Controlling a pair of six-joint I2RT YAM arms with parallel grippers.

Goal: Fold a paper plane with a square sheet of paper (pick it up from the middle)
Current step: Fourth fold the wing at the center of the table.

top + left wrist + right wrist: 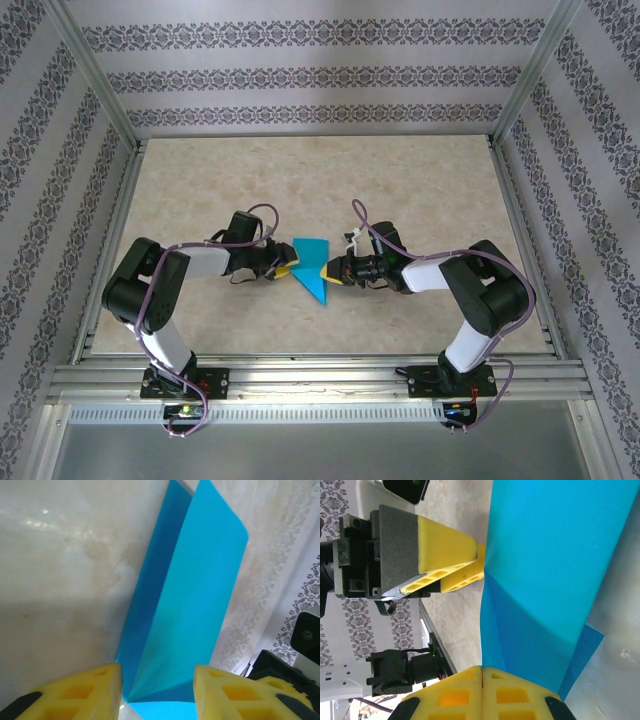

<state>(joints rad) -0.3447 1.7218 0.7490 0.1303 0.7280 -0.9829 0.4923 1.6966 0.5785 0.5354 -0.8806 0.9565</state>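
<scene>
The teal-blue sheet of paper (312,266) is folded into a pointed, dart-like shape at the table's middle, its tip toward the near edge. My right gripper (328,271) is shut on its right edge; in the right wrist view the paper (555,555) runs out of the closed seam of that gripper (482,669). My left gripper (287,268) meets the paper from the left. Its yellow fingers (102,690) stand apart, the gripper (157,674) straddling the creased layers of the paper (190,590). In the right wrist view the left gripper (479,562) touches the paper's edge.
Beige tabletop (400,190) stretches behind the grippers. An aluminium rail (320,376) runs along the near edge, with frame posts and patterned walls (300,80) on the other three sides. Both arms bend inward and their wrists nearly meet at the centre.
</scene>
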